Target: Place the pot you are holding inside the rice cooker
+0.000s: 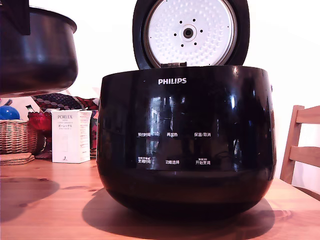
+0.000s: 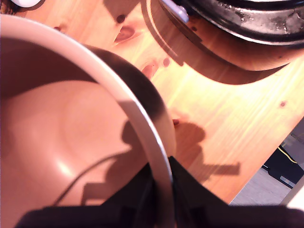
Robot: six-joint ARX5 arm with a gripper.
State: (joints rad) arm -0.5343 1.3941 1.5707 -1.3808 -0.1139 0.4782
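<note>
The pot (image 1: 37,55), dark and round with a flared rim, hangs in the air at the exterior view's upper left, above the table and to the left of the rice cooker (image 1: 186,137). The cooker is glossy black with a PHILIPS logo, and its lid (image 1: 190,32) stands open, showing a dimpled white inner plate. In the wrist view my gripper (image 2: 161,178) is shut on the pot's pale rim (image 2: 118,95), one finger inside and one outside. The pot's inside (image 2: 57,137) looks coppery. Part of the cooker (image 2: 237,19) shows beyond the pot. A dark piece of the gripper (image 1: 17,17) shows over the rim.
The wooden table (image 1: 55,205) carries a wicker basket (image 1: 17,136) with a blue ball (image 1: 8,113), a white PORLEX box (image 1: 71,136), a red item (image 1: 40,121) and flat coasters (image 1: 15,159) at the exterior view's left. A wooden chair (image 1: 302,145) stands at the right.
</note>
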